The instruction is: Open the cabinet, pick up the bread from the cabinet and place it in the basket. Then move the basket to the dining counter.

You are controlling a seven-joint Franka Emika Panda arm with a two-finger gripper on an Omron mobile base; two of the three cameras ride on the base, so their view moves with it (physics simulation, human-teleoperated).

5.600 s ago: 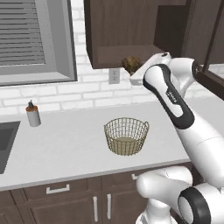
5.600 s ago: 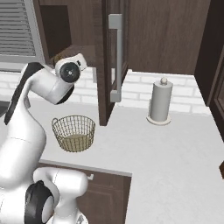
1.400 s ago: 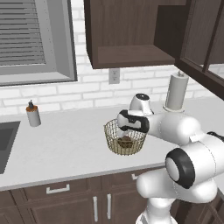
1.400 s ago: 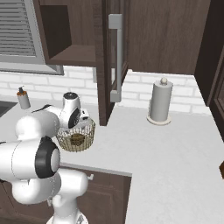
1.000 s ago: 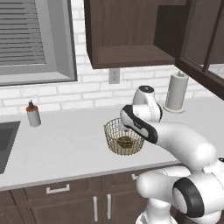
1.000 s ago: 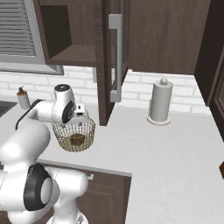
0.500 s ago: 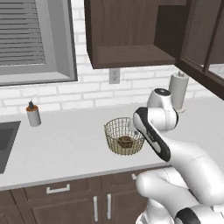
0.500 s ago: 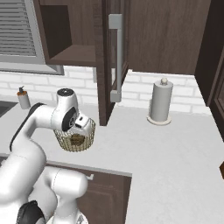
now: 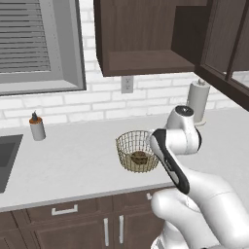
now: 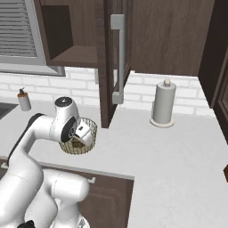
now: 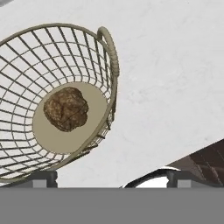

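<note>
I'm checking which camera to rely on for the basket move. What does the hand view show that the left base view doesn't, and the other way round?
Hand view: a close look down into the basket, with its rim handle and the bread lying on the flat bottom, apart from the wire wall, and the open gripper beside the rim.

Left base view: the open cabinet above, the paper towel roll, the small bottle, the window blind and the sink edge.

Both: the basket on the white worktop with the bread inside.
</note>
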